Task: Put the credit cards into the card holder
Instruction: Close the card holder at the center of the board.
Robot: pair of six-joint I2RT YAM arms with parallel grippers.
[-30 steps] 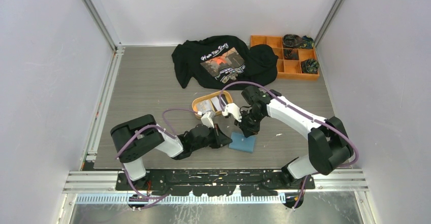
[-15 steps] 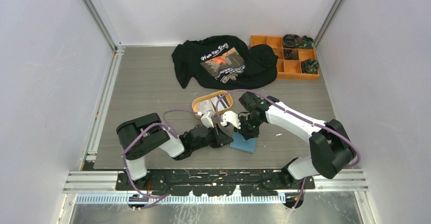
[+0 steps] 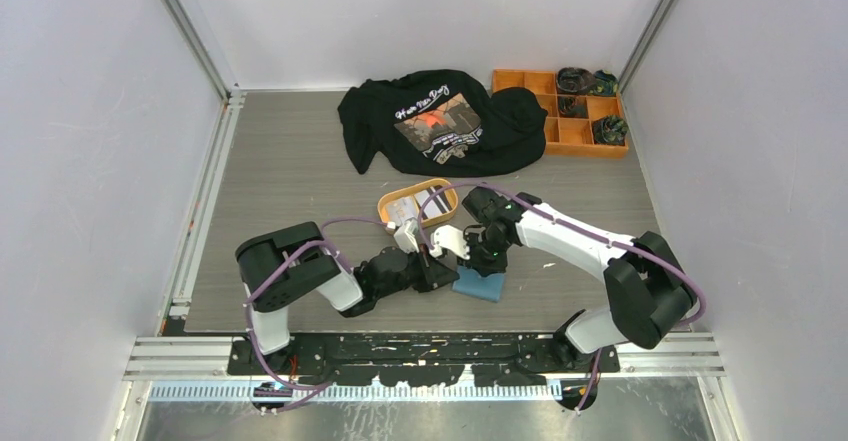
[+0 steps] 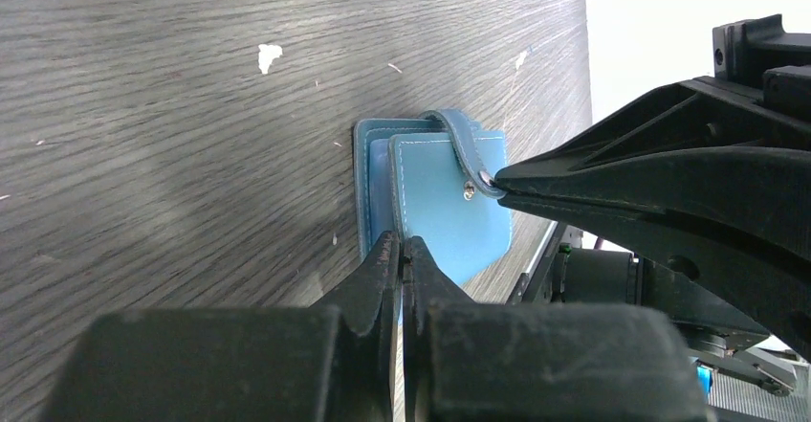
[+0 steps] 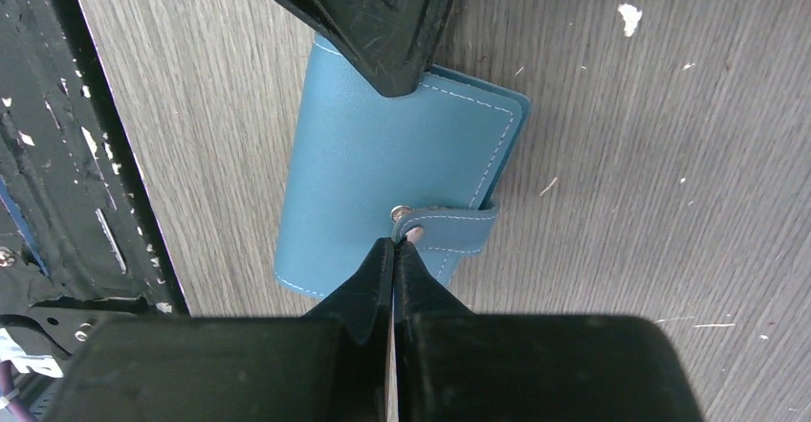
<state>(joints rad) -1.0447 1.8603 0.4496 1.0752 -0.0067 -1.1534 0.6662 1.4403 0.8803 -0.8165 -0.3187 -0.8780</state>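
Here, a card holder [image 5: 383, 164], folded flat at the near middle of the counter [image 3: 280, 181], snap tab [image 5: 454, 231] wrapped over its cover. Looks light, soft-skinned, apt to slide; best pinned at one edge and lifted by the tab. Right gripper [image 5: 394, 250]: jaws pressed together, tips at the stud [image 5: 402, 213]. Left gripper [image 4: 402, 248]: jaws pressed together too, tips on the holder's left edge. From the wrists, tab and stud close up; from the top alone, credit cards [image 3: 405, 207] in an orange tray [image 3: 383, 203] just to the far left.
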